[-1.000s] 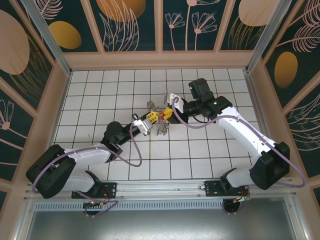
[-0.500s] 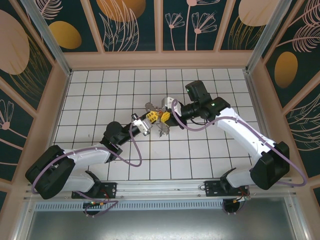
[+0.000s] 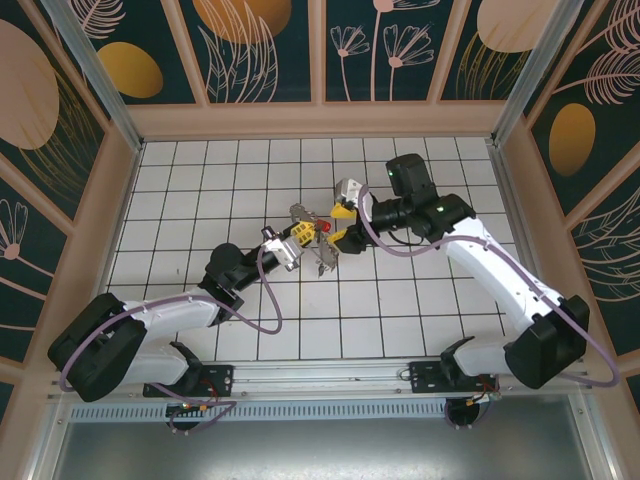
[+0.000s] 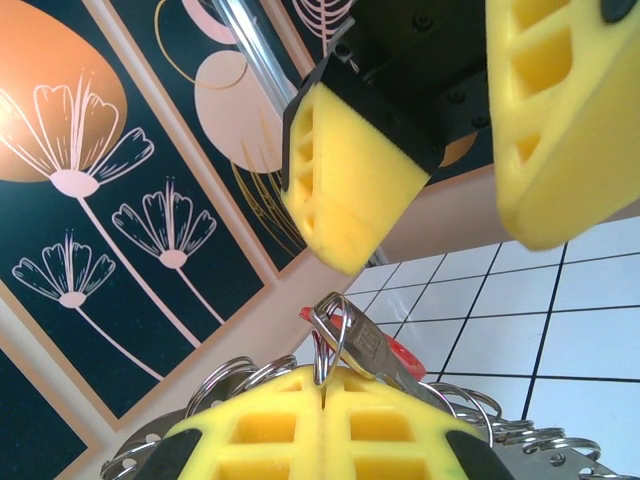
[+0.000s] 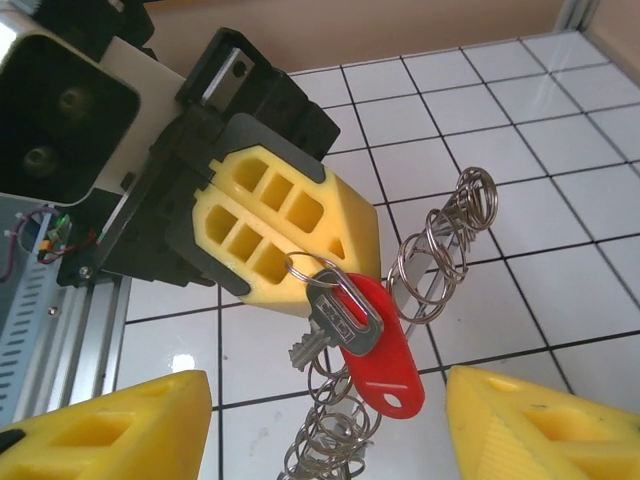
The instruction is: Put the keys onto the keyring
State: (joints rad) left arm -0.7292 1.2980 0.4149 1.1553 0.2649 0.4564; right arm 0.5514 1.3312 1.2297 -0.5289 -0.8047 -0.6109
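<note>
Now that the right tool point(image 3: 338, 224) has spread and backed off, the red-tagged key point(image 5: 335, 315) hangs by its small ring from the left tool's point(image 5: 312, 258) pinch, beside the keyring point(image 5: 440, 245). The handover looks done, but threading remains.

The desk point(image 3: 200, 180) is a white tiled top with dark grid lines, shut in by a pale wooden frame point(image 3: 310, 120). Above the frame stand dark teal wall panels point(image 3: 260, 50) painted with orange ovals and thin pale flowers. Slanting aluminium posts rise at the far left corner point(image 3: 90, 65) and the far right corner point(image 3: 535, 65). A metal rail point(image 3: 320, 375) runs along the near edge. From the left wrist, a flowered panel point(image 4: 100, 200) and white tiles point(image 4: 590, 300) show.
</note>
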